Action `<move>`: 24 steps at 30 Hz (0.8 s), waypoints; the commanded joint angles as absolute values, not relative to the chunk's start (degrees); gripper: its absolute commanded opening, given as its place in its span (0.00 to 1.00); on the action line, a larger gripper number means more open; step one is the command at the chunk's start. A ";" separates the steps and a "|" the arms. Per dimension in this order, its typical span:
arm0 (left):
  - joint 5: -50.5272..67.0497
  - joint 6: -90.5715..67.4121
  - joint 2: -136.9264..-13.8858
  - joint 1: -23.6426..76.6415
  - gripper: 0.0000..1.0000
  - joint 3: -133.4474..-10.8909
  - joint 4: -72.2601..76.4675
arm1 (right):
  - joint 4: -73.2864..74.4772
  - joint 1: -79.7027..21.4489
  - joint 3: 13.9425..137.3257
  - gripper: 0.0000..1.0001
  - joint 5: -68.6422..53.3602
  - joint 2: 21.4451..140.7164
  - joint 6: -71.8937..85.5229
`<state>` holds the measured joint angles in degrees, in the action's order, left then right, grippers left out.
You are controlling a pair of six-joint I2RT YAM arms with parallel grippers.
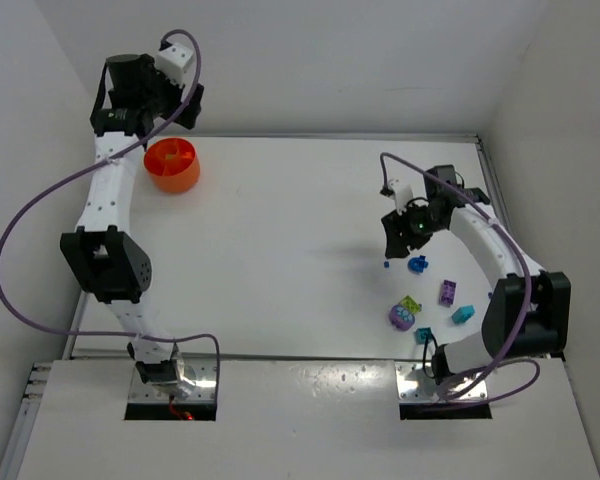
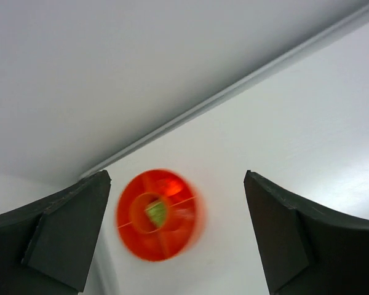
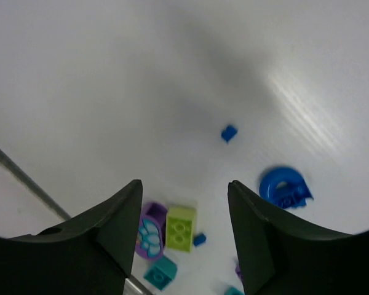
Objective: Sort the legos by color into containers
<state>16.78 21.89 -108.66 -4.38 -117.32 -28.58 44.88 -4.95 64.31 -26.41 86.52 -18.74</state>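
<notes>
One lime lego [image 2: 155,212] is seen in the orange bowl [image 2: 125,224] under the spread, empty left gripper [image 2: 175,178], while the other legos [image 1: 447,292] are left unsorted near the right gripper [image 3: 184,187], likewise parted.

The orange bowl [image 2: 160,215] is blurring badly on the left wrist cam, so the green bit [image 2: 156,212] inside it is showing as just a smear. The fingers [image 2: 61,233] either side of it are getting cropped by the frame.
</notes>
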 commanded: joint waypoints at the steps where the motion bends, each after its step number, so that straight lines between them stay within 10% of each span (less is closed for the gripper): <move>1: 27.68 14.07 -103.72 0.78 0.96 -110.07 -26.72 | 53.33 -4.57 59.95 0.56 -21.63 80.87 -29.42; 24: 28.83 8.09 -92.72 9.32 0.98 -89.48 -19.16 | 50.01 -6.16 45.35 0.46 -7.74 82.62 -28.22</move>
<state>28.12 8.95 -95.35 9.30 -90.43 -21.69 52.45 -6.50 44.97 -8.97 81.87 -29.45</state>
